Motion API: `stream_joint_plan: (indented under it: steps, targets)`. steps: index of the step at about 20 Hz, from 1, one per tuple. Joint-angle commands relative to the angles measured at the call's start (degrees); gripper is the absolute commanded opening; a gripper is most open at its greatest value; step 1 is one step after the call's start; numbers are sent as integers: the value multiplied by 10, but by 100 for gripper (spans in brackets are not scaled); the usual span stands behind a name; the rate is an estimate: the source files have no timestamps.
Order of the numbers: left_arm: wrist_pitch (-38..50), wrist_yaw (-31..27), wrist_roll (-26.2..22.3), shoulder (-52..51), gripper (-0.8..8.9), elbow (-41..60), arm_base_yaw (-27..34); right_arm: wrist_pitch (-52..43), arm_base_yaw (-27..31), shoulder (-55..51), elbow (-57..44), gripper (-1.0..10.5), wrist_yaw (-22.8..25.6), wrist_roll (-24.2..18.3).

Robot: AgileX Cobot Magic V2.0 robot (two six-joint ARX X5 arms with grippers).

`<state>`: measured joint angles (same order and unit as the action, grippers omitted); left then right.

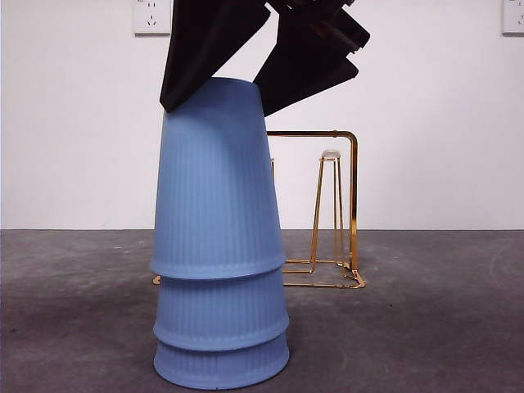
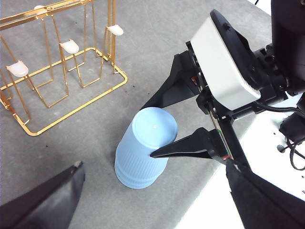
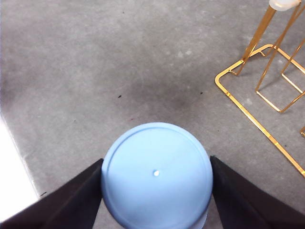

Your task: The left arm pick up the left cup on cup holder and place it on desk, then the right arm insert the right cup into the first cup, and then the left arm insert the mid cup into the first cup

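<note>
My left gripper (image 2: 157, 200) hangs with jaws spread and empty, up and away from the stack of three ribbed light-blue plastic cups (image 1: 219, 246). That stack stands upside down on the matt dark grey desk (image 1: 426, 327), in front of the shiny gold wire cup holder (image 1: 336, 213), whose pegs are bare. My right gripper (image 3: 156, 179) sits over the stack, jaws against both sides of the top cup (image 3: 156, 174); I cannot tell whether they squeeze it
</note>
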<state>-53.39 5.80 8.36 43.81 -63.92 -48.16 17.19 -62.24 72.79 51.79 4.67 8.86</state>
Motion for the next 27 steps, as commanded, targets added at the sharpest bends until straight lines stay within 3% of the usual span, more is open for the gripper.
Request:
stream_joint_plan:
  steps: [1, 5, 12, 18, 27]
  targets:
    - [6, -2, 1, 3, 469, -13, -6, -9, -8, 5, 4, 383, -1, 10]
    - [6, -2, 1, 3, 469, -13, -6, 2, -7, -32, 9, 489, -2, 24]
    - [6, -2, 1, 3, 469, -13, -6, 200, -7, -168, 105, 490, -3, 42]
    - [24, -3, 16, 4, 469, -13, -6, 312, 9, -280, 110, 486, 26, 47]
    - [64, -61, 49, 5, 433, -13, -6, 327, 15, -332, 109, 475, 33, 61]
